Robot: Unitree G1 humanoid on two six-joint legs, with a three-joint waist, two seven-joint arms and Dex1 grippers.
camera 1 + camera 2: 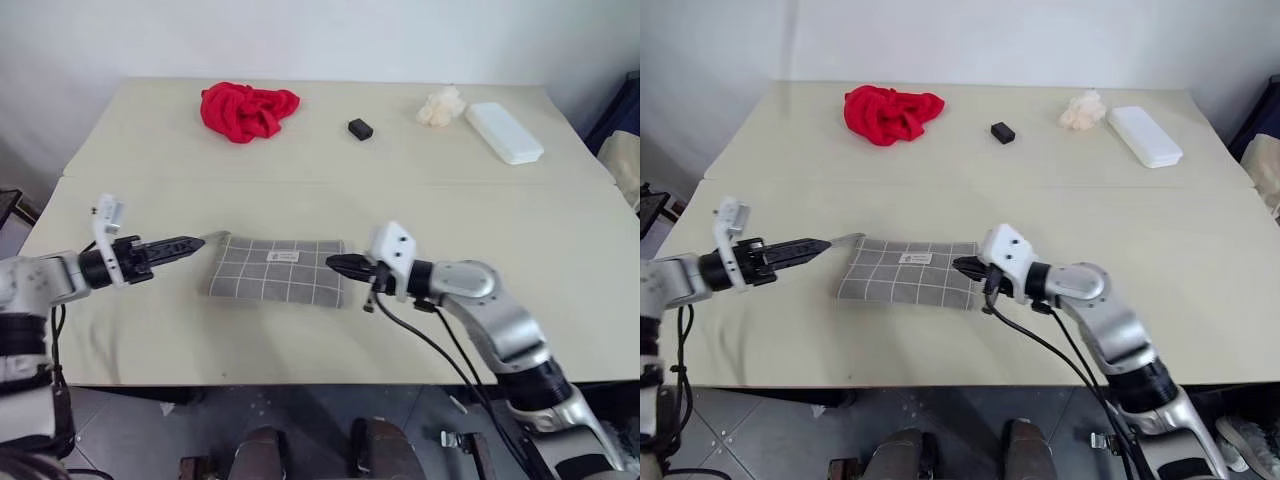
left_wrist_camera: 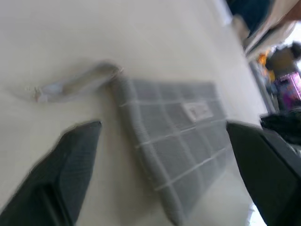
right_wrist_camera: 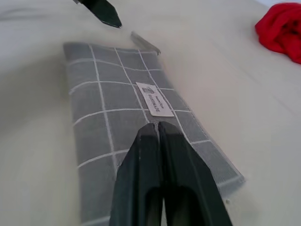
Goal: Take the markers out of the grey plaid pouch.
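Observation:
The grey plaid pouch [image 1: 278,270] lies flat near the table's front edge, with its white label [image 3: 155,99] facing up. Its pale pull tab [image 2: 80,82] sticks out from the far left corner. The markers are hidden. My left gripper [image 1: 190,244] hovers just left of the pouch, close to the pull tab. It is open, with its fingers [image 2: 70,160] spread wide and nothing between them. My right gripper [image 3: 158,126] is at the pouch's right end, low over the fabric. It is shut, fingertips pressed together, and nothing shows between them.
At the back of the table [image 1: 120,150] lie a red cloth [image 1: 248,108], a small black block [image 1: 360,128], a crumpled cream lump [image 1: 441,108] and a white oblong case [image 1: 505,132]. The table's front edge runs just below the pouch.

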